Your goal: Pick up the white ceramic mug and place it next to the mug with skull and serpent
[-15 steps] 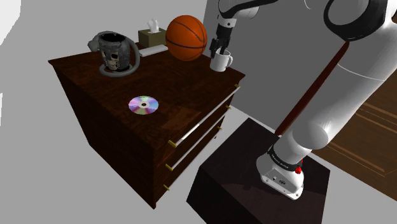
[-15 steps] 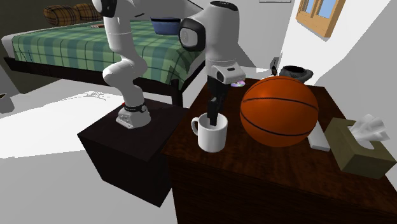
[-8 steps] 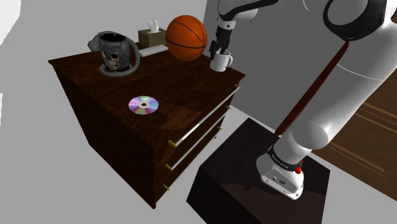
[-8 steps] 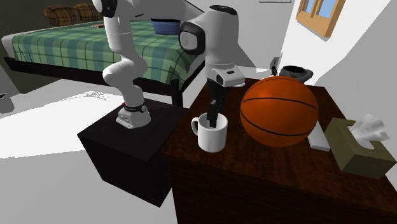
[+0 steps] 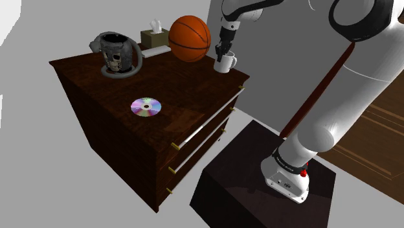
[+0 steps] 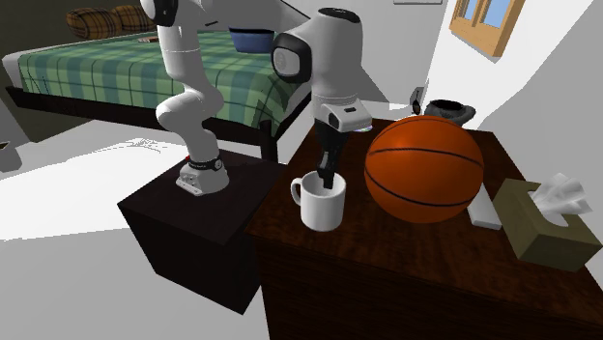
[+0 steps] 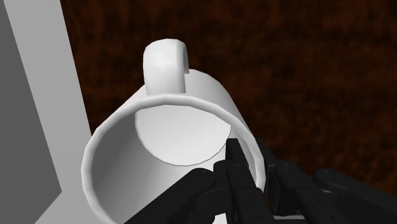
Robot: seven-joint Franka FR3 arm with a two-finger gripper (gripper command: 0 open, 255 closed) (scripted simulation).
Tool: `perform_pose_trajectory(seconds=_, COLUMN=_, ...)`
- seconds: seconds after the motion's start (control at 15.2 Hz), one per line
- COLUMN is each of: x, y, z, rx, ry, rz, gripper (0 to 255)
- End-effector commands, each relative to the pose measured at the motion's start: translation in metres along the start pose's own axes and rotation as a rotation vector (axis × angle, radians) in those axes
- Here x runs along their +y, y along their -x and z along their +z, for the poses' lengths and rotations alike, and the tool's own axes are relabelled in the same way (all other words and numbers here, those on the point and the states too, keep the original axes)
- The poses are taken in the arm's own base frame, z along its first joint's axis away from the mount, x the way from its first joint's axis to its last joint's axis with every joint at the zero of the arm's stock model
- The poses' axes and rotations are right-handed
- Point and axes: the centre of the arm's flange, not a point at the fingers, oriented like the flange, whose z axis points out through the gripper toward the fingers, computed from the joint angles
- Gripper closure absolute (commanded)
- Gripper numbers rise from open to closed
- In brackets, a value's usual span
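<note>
A plain white mug (image 5: 224, 63) (image 6: 322, 203) stands at the dresser's corner nearest the arm, beside the basketball. My black gripper (image 5: 223, 52) (image 6: 327, 181) comes down from above and is shut on the mug's wall. In the wrist view one finger reaches inside the white mug (image 7: 172, 146) and the other lies outside it, with the gripper (image 7: 254, 175) on the side opposite the handle. The dark mug with the skull (image 5: 118, 55) stands at the dresser's far end in the shoulder view's left, well away from the white mug.
An orange basketball (image 5: 190, 37) (image 6: 423, 170) sits right next to the white mug. A tissue box (image 5: 154, 37) (image 6: 546, 227) stands behind the ball. A shiny disc (image 5: 146, 106) lies mid-dresser. The dark wooden dresser (image 5: 97, 84) drops off toward my stand (image 5: 246, 175).
The fingers, open around the mug's wall before, have closed on it. The mug stands about where it was.
</note>
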Motion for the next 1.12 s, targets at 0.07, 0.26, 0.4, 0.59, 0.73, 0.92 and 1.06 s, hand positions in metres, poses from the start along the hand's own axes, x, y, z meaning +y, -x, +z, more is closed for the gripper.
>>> perform_pose_trajectory(seconds=0.07, x=0.0, y=0.0, z=0.0, rx=0.0, ry=0.0, rz=0.0, gripper=255)
perform_pose_trajectory(seconds=0.26, x=0.0, y=0.0, z=-0.011, rx=0.0, ry=0.0, rz=0.0, gripper=255)
perform_pose_trajectory(seconds=0.4, x=0.0, y=0.0, z=-0.021, rx=0.0, ry=0.0, rz=0.0, gripper=255)
perform_pose_trajectory(seconds=0.59, x=0.0, y=-0.001, z=-0.037, rx=0.0, ry=0.0, rz=0.0, gripper=255)
perform_pose_trajectory(seconds=0.73, x=0.0, y=-0.001, z=-0.047, rx=0.0, ry=0.0, rz=0.0, gripper=255)
perform_pose_trajectory(seconds=0.92, x=0.0, y=-0.001, z=-0.063, rx=0.0, ry=0.0, rz=0.0, gripper=255)
perform_pose_trajectory(seconds=1.06, x=0.0, y=-0.001, z=-0.074, rx=0.0, ry=0.0, rz=0.0, gripper=255)
